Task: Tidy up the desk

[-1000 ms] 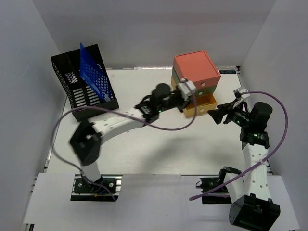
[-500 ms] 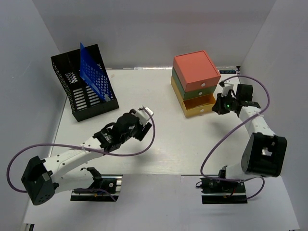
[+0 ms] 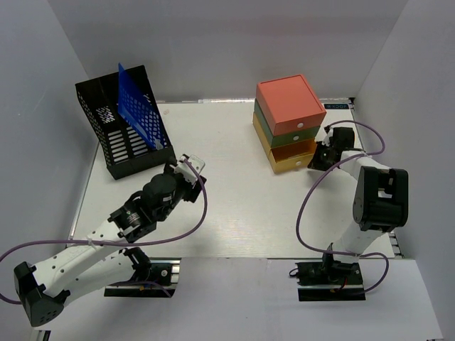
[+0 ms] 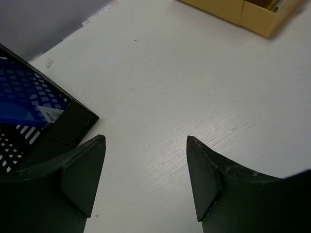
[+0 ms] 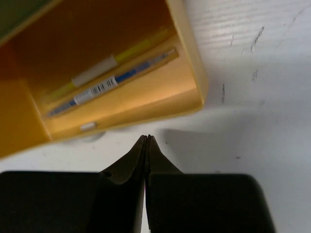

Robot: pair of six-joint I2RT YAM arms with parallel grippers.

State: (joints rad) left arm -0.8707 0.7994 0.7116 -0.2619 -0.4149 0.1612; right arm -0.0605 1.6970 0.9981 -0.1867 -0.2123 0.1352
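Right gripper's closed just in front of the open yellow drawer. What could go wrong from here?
The right gripper is shut near one end of the front of the yellow drawer; a push there might skew it or shove the whole drawer box. The open left gripper hangs close to the black rack and could clip it on a swing.

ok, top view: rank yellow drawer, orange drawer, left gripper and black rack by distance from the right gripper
1. yellow drawer: open, bottom of the stack, just ahead of the right gripper.
2. orange drawer: top of the stack, farther back.
3. left gripper: centre-left.
4. black rack: far-left corner.
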